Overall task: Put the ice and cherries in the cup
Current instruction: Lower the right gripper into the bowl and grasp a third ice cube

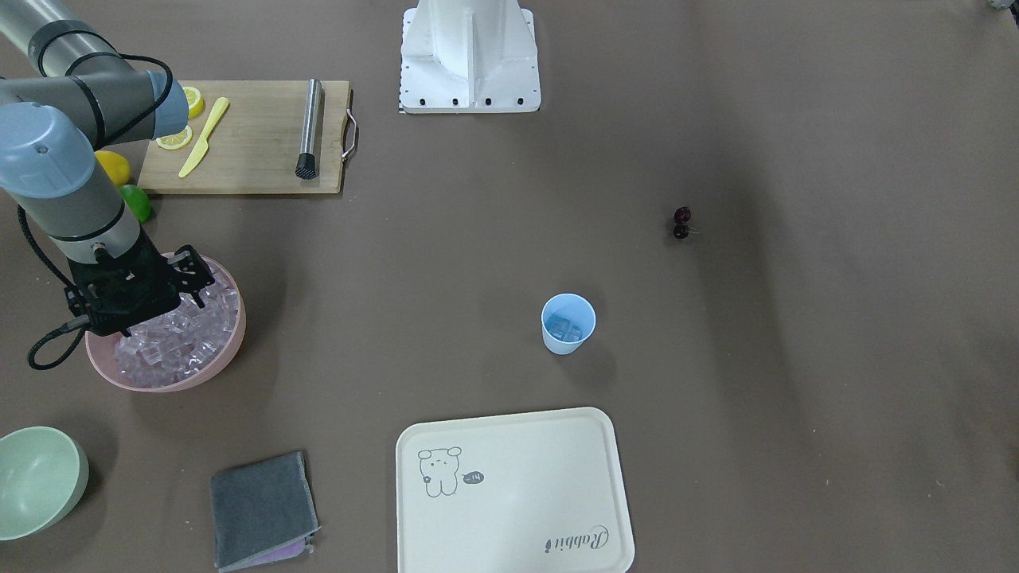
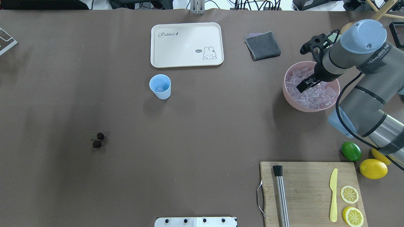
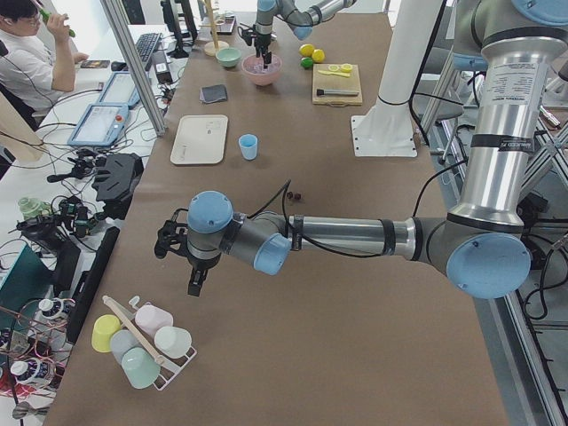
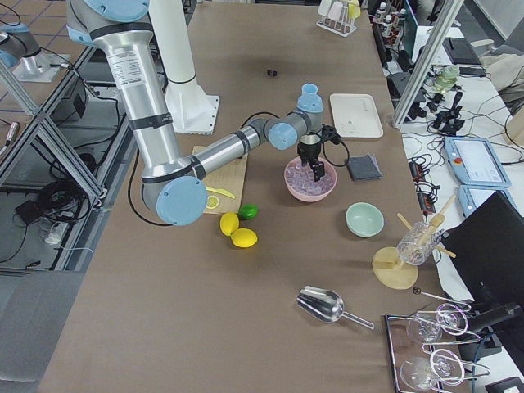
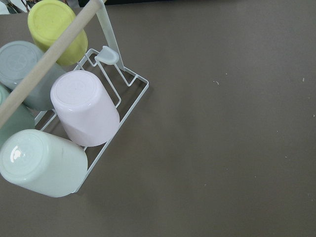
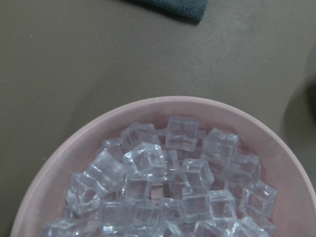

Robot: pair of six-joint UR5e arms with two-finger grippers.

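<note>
Grey arm (image 2: pixel 359 104) — pale-blue joint caps (image 2: pixel 363 36), black cables (image 2: pixel 336 107).

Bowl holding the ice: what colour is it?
The bowl is pink, clearest in the overhead exterior view.

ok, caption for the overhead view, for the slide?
Right gripper at the pink bowl of ice; blue cup holds some ice, cherries lie apart on the table.

Bare table (image 2: pixel 202 132) between cup (image 2: pixel 160 86) and cherries (image 2: pixel 98 140)
</note>
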